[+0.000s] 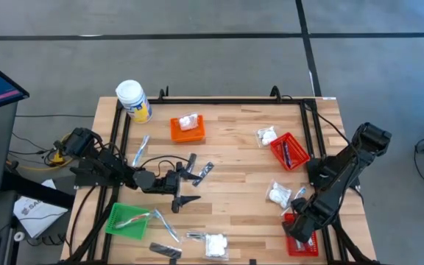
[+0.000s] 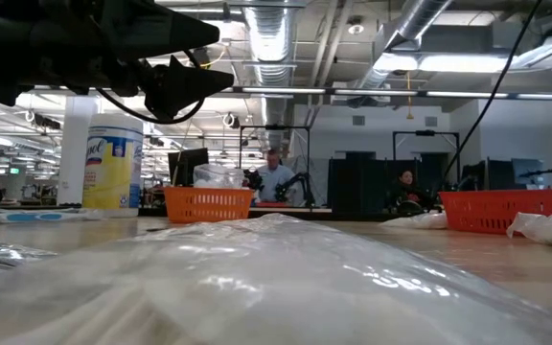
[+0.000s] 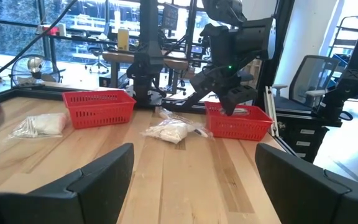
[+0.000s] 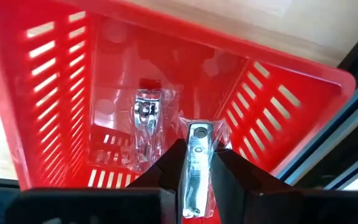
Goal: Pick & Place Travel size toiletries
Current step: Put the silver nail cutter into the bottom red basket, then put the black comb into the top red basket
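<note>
Silvery clear-wrapped sachet (image 4: 196,163) pinched in right hand (image 4: 194,180), over red basket (image 4: 61,93)

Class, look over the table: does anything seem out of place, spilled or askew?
Nothing looks spilled or damaged. Loose packets lie scattered on the table, waiting to be sorted. The right hand holds a wrapped nail clipper over the red basket.

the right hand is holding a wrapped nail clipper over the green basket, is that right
Not quite. The right hand holds the wrapped nail clipper over a red basket, not the green one; the right wrist view shows this.
</note>
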`<state>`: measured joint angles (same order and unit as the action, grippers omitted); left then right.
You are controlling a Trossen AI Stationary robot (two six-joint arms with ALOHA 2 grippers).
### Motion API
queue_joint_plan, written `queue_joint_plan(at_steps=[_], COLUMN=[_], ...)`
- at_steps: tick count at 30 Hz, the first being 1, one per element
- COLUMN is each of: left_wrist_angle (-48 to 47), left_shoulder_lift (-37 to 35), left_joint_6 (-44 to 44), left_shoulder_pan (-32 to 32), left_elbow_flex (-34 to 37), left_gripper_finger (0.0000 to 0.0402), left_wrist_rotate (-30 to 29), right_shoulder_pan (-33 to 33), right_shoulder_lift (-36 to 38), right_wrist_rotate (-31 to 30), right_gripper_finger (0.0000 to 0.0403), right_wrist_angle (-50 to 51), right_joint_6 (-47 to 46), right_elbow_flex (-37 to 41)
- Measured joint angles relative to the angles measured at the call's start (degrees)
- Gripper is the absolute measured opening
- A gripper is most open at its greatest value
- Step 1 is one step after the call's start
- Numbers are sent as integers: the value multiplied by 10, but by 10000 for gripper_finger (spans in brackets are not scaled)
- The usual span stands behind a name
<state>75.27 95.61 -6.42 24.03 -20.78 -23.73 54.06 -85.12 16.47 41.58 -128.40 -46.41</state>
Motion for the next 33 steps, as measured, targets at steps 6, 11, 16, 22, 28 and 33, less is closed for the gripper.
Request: queue_joint_plan(at_steps=[6, 11, 16, 22, 28, 33], left_wrist_angle=[0, -3, -4, -5, -6, -8], left_shoulder_lift=[0, 0, 0, 0, 0, 0], left_joint_6=[0, -2, -3, -12, -13, -14], left_shoulder_pan=[0, 0, 0, 0, 0, 0], left_elbow_flex=[0, 0, 0, 0, 0, 0], left_gripper_finger=[328, 328, 328, 328, 328, 328], left_wrist_rotate=[0, 0, 0, 0, 0, -2], right_shoulder_pan=[-11, -14, -19, -30, -40, -58], right_shoulder_lift=[0, 0, 0, 0, 1, 1], right_wrist_rotate=[0, 0, 3, 9, 37, 45], right_gripper_finger=[56, 57, 59, 118, 201, 229], right_wrist_angle=[-2, -5, -8, -12, 5, 79], right_joint_6=[30, 43, 56, 84, 114, 156], right_elbow_flex=[0, 0, 0, 0, 0, -26])
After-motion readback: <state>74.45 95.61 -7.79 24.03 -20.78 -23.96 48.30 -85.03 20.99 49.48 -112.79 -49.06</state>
